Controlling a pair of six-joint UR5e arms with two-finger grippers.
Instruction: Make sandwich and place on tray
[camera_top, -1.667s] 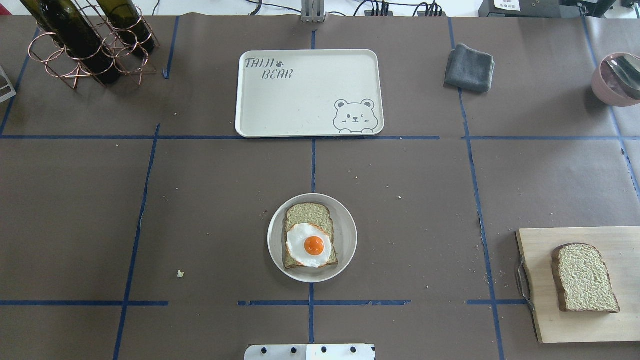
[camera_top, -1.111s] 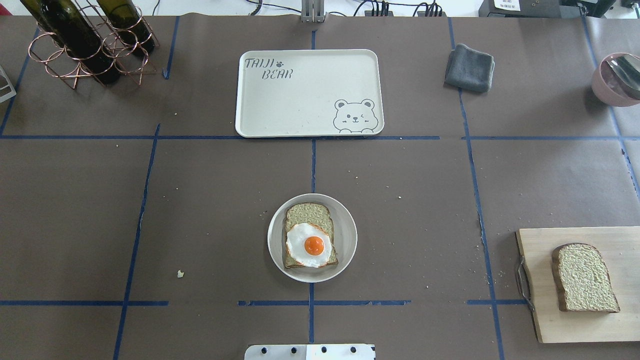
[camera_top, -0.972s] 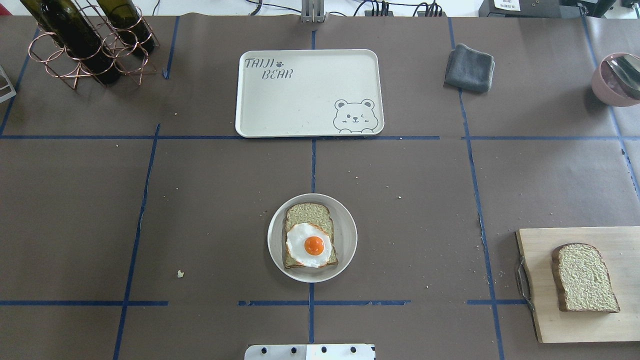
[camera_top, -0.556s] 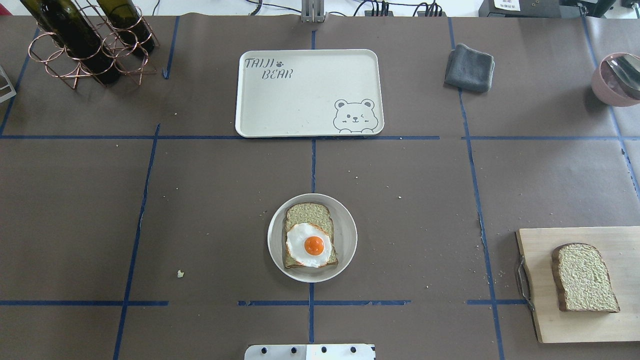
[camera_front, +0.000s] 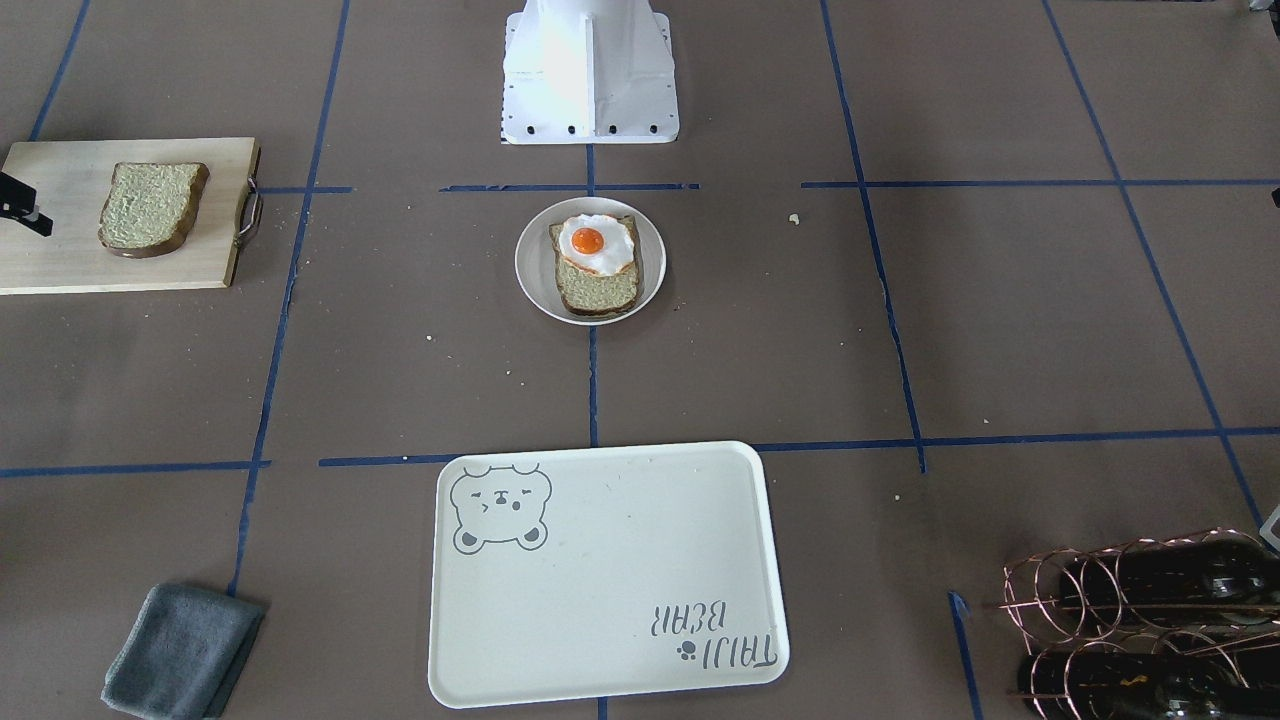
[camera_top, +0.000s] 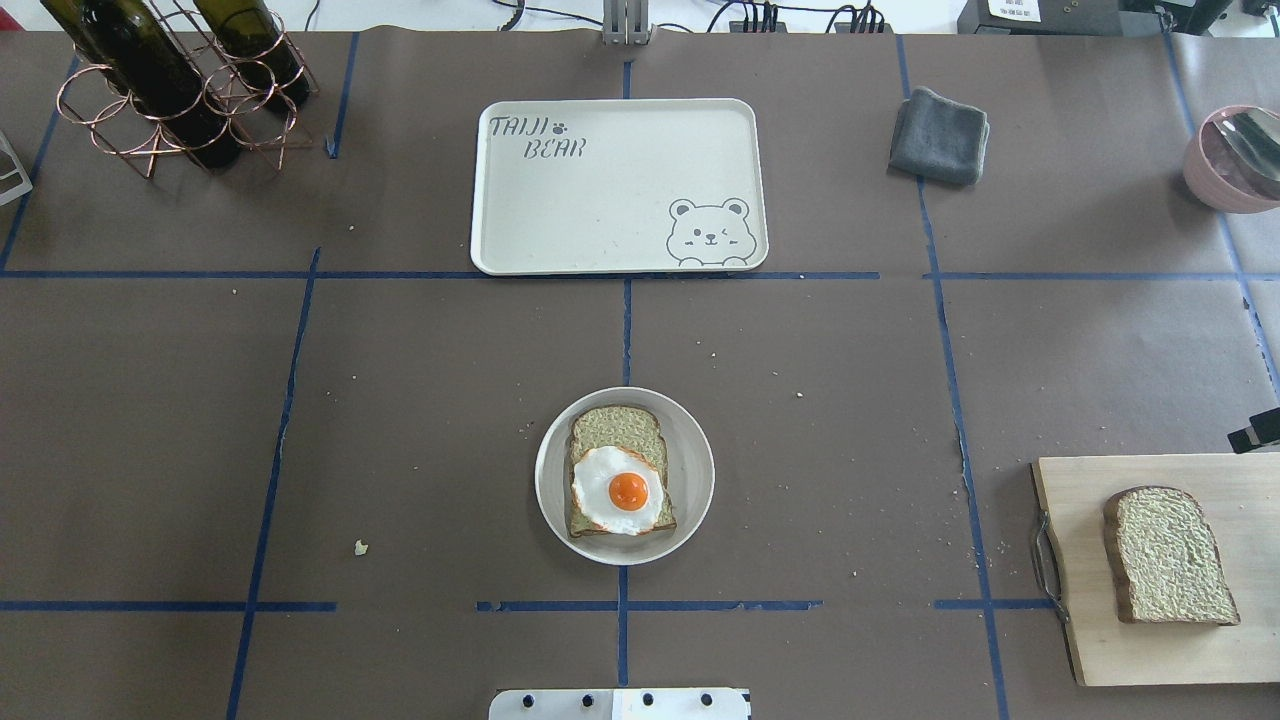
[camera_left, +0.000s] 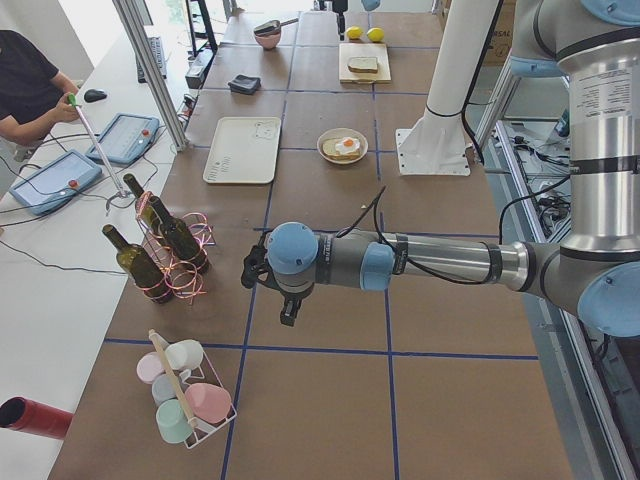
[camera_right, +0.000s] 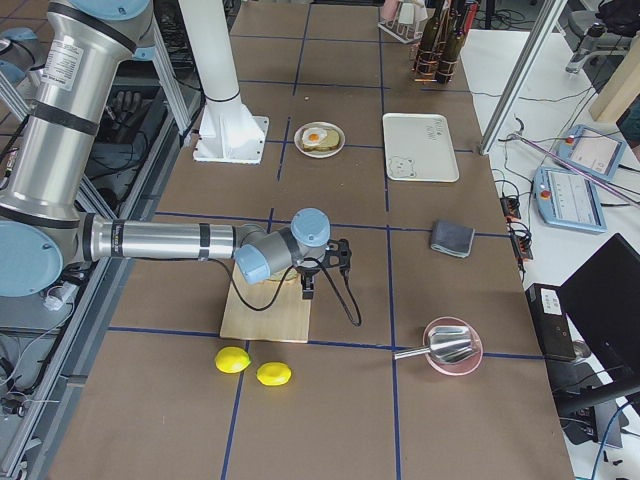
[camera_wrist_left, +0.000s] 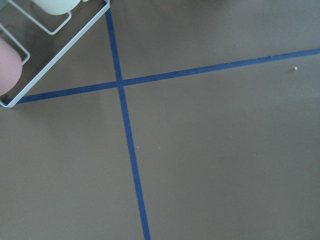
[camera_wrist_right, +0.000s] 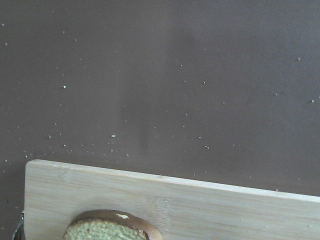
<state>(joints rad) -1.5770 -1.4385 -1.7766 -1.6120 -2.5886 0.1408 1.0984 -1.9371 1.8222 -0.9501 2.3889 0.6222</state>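
Note:
One bread slice lies on a small round plate in the table's middle, with the fried egg on top of it. The second bread slice lies on the wooden cutting board at the right; its crust shows in the right wrist view. The tray sits bare at the far centre. My right gripper hovers over the board's far edge, and only a black bit of it shows overhead. My left gripper hangs far left near the bottle rack. I cannot tell either gripper's state.
A grey cloth lies right of the tray. A copper rack with bottles stands at the far left. A pink bowl with a spoon is at the far right. Two lemons lie beyond the board. A wire basket of cups stands near my left gripper.
A black part of my right gripper has come into the overhead view at the right edge, just beyond the cutting board. Bread, egg, plate and tray have not moved.

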